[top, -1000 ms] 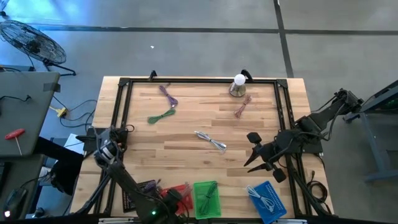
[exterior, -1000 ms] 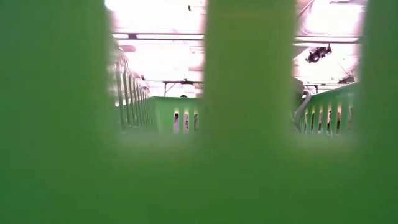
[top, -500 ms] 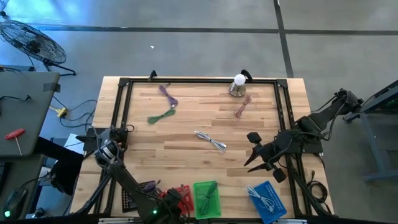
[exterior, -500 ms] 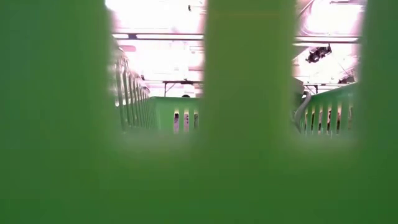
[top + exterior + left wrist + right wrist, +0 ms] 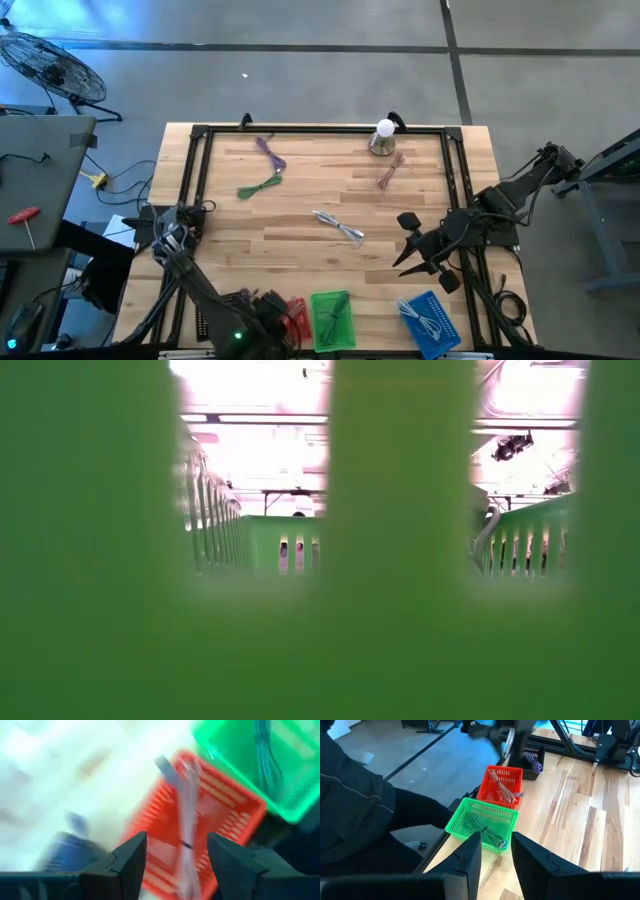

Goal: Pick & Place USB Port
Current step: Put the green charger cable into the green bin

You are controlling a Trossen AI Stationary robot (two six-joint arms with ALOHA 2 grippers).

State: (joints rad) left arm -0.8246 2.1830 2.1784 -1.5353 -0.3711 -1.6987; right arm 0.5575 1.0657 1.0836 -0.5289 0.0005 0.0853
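Floor fan (image 5: pixel 45 65); red-handled tool (image 5: pixel 24 216).

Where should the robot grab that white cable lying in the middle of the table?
Grab the white cable at the middle of its bundle, coming straight down from above. It lies flat on the table as a long, thin, slanted bundle, so the fingers should probably close across its narrow width, not along it.

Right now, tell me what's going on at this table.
The robot is sorting bundled cables into small plastic baskets along the near edge of the wooden table. The left hand hangs open over the red slotted basket, where a pinkish cable bundle lies. The right hand waits, open, above the table's right side. White, green, purple and pink cables remain loose on the wood.
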